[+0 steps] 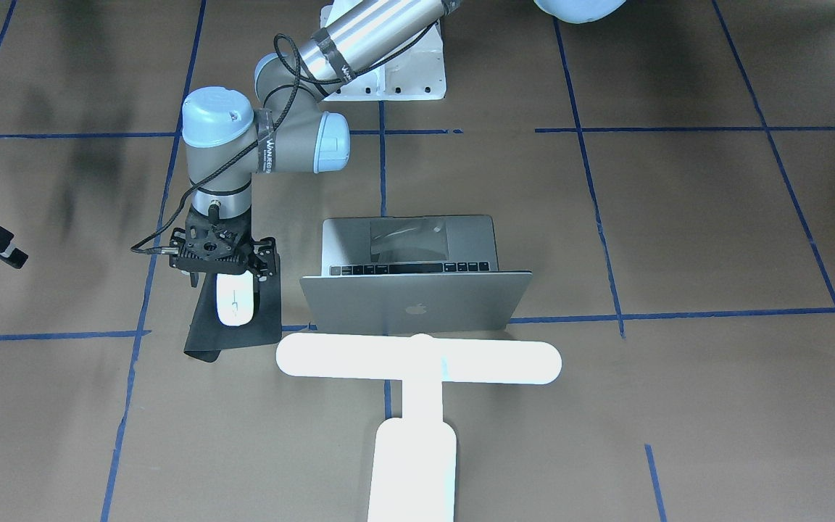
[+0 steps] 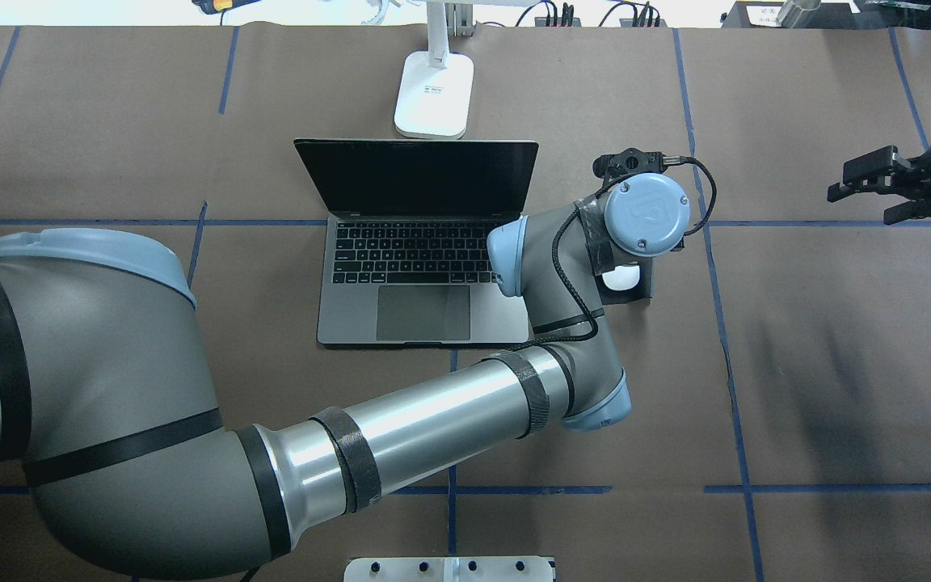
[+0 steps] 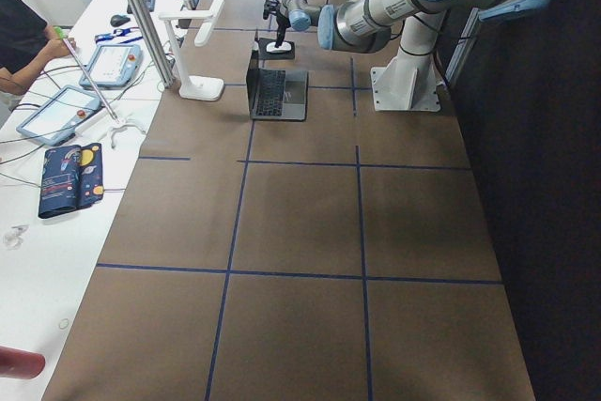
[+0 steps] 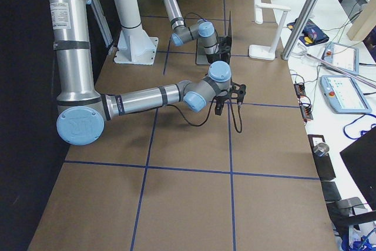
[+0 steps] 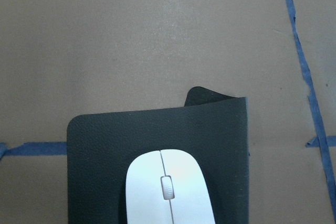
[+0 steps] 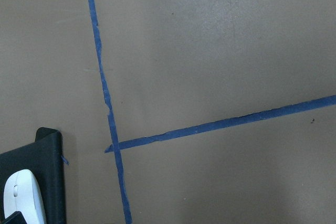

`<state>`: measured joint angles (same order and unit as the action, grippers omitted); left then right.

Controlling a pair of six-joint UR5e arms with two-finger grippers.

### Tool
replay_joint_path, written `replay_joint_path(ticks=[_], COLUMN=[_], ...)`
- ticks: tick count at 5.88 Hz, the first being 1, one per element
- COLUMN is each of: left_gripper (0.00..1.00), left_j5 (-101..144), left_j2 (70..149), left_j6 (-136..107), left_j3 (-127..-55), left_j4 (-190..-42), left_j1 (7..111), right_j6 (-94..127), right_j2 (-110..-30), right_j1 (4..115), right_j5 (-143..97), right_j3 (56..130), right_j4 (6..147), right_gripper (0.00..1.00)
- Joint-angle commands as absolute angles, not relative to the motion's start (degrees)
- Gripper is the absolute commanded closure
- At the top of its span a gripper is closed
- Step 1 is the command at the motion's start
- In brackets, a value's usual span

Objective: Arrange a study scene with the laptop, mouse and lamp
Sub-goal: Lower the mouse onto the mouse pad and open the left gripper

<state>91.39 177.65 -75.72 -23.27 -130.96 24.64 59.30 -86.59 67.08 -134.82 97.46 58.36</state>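
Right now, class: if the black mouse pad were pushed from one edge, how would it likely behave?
The mouse pad is probably floppy: one corner curls up off the table. It looks thin and light, so a push may buckle it rather than slide it. The mouse resting on it would likely ride along.

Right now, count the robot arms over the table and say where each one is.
2. The left arm reaches across past the laptop, wrist above the mouse. The right arm ends over bare table farther right.
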Motion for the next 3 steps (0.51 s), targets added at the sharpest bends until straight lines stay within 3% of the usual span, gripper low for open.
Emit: replay_joint_path(ticks=[1,3], left_gripper=[0.0,0.0], left_j5=[93.76,97.27], left_j2=[177.72,176.93], left_j6=[-78.03,-78.49], left_j3=[-26.96,-36.15], left_j4=[-130.35,-120.57], left_j1=[24.96,25.48], right_j6=[59.24,59.24], right_j2=[-86.92,-88.32], right_j1=[67.24,67.85], right_j5=[-134.82,-134.83], right_j3=[97.99,99.13], right_j4=[58.36,58.36], right_gripper=[0.0,0.0])
